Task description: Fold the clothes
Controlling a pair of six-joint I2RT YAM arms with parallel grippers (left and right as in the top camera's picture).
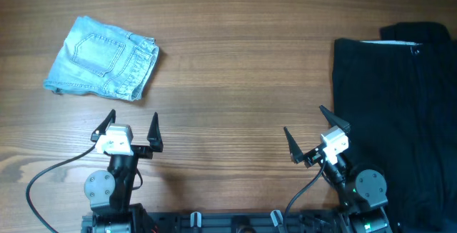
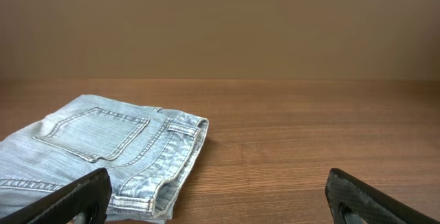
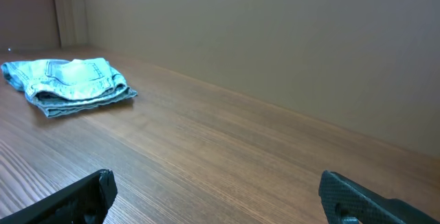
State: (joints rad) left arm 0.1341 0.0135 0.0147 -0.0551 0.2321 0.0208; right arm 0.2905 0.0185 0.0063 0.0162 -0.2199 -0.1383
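The light blue denim shorts (image 1: 102, 58) lie folded in a compact square at the far left of the table, a back pocket facing up. They also show in the left wrist view (image 2: 103, 155) and, far off, in the right wrist view (image 3: 67, 85). My left gripper (image 1: 133, 128) is open and empty, near the front edge, a little in front of the shorts. My right gripper (image 1: 312, 134) is open and empty at the front right. Both sets of fingers show wide apart in the wrist views, over bare wood (image 2: 220, 200) (image 3: 220, 193).
A large plain black garment (image 1: 400, 111) lies spread over the right side of the wooden table (image 1: 243, 68), just right of my right gripper. A plain wall stands behind the table.
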